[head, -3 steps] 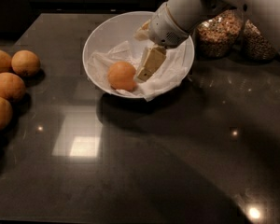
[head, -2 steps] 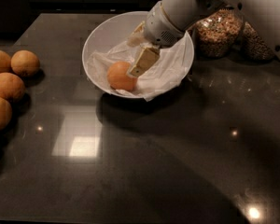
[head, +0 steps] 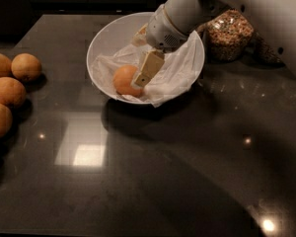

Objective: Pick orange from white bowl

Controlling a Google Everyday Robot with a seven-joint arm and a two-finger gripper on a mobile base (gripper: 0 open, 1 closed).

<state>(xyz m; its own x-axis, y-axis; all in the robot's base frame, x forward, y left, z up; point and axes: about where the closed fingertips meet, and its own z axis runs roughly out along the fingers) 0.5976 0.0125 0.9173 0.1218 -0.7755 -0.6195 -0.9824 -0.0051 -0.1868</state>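
The orange (head: pixel 124 80) lies on crumpled white tissue in the white bowl (head: pixel 104 41), at the bowl's front left. My gripper (head: pixel 138 58) reaches down into the bowl from the upper right, and it is open. Its near cream finger (head: pixel 149 67) overlaps the orange's right side. The far finger (head: pixel 140 33) shows behind, near the bowl's back. The orange rests on the tissue and is not lifted.
Several paler oranges (head: pixel 10 90) lie at the left edge of the dark counter (head: pixel 177 167). Glass jars of grain (head: pixel 230 33) stand behind the bowl to the right. My white arm (head: pixel 266 14) crosses the upper right.
My gripper has moved left and down inside the bowl, toward the orange. Its near finger now reaches the orange's right side. The orange has not moved.
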